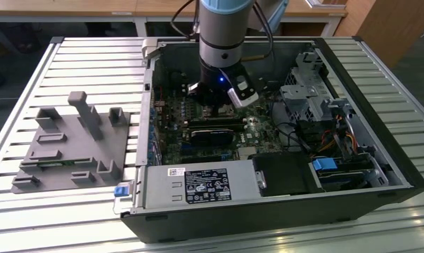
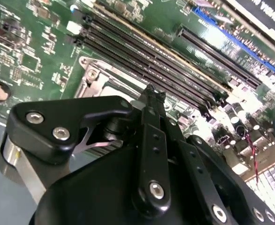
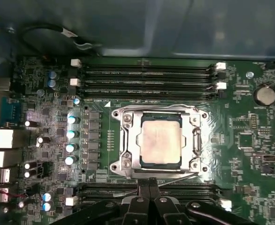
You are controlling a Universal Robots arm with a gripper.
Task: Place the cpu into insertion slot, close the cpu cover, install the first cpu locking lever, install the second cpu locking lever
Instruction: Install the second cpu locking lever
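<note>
In the first wrist view the cpu [image 3: 161, 140], a dull silver square chip, lies flat in the insertion slot [image 3: 199, 165] on the green board. The cpu cover [image 3: 128, 140], a silvery frame, lies down around the chip's edges. A thin silvery lever rod [image 3: 179, 177] runs along the socket's edge nearest the gripper. My gripper [image 3: 149, 185] is just beside that edge, fingers pressed together, the tip close to the rod. In the second wrist view the gripper [image 2: 151, 93] points at the socket's metal rim [image 2: 100, 77]. In the exterior view the gripper [image 1: 219, 108] is low over the motherboard.
The open computer case [image 1: 380, 132] surrounds the board, with a silver-grey power supply [image 1: 197, 184] at the front and drive cages [image 1: 303, 95] on the exterior view's right. Long black memory slots [image 3: 147, 77] flank the socket. A grey fixture [image 1: 71, 142] sits on the slatted table.
</note>
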